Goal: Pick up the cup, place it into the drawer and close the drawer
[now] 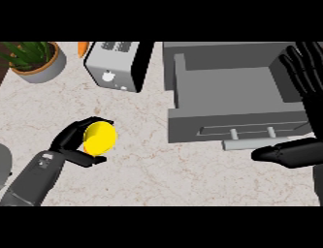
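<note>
A potted plant [36, 59] stands at the counter's [156, 160] ten o'clock. At about eight o'clock the left hand [74, 140] curls its fingers and thumb round the yellow cup [99, 137], held over the marble. A toaster [117, 65] sits at eleven o'clock. The grey drawer [228, 97] stands pulled open at two o'clock. At three o'clock the right hand [311, 97] rests open beside the drawer, fingers straight.
</note>
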